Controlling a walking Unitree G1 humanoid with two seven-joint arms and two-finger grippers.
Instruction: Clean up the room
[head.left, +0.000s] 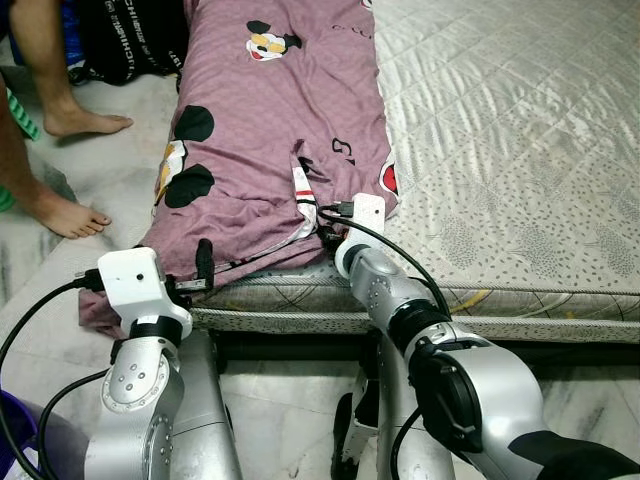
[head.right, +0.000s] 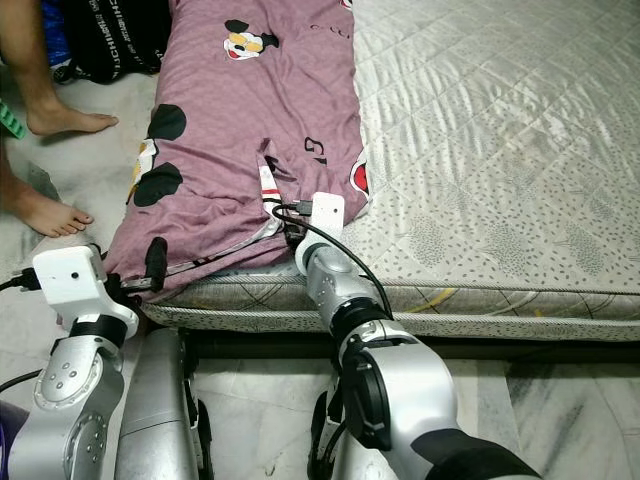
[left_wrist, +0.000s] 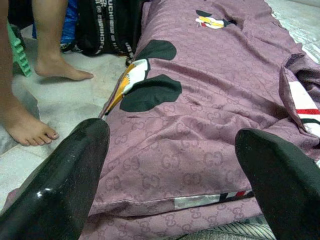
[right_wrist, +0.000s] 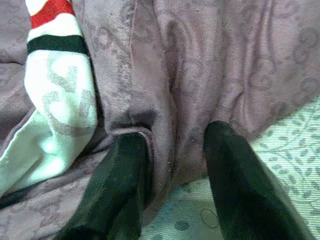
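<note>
**Both grippers at the near edge of the mauve sheet**

A mauve cotton bedsheet printed with black-eared cartoon mouse figures (head.left: 275, 130) lies lengthwise along the left part of a pale grey quilted mattress (head.left: 500, 130). It runs from the top centre of the frame to the mattress's near edge at lower centre. Its lower left corner hangs over the edge toward the marbled floor (head.left: 110, 140).

The left gripper (left_wrist: 172, 185) sits at lower left of the head views, against the overhanging sheet edge. Its two black fingers (left_wrist: 70, 175) are spread wide apart with sheet fabric between and behind them; nothing is clamped.

The right gripper (right_wrist: 172, 170) is at centre frame, at the sheet's near right corner. Its fingers (right_wrist: 122, 180) stand apart, straddling a raised fold of mauve cloth; one finger tip presses into the fold. Beside it lies a white patch of the sheet with red and dark green stripes (right_wrist: 55, 75).

At upper left, a person's bare feet (head.left: 75, 120) stand on the floor beside a black bag with white lettering (head.left: 135, 40).
</note>
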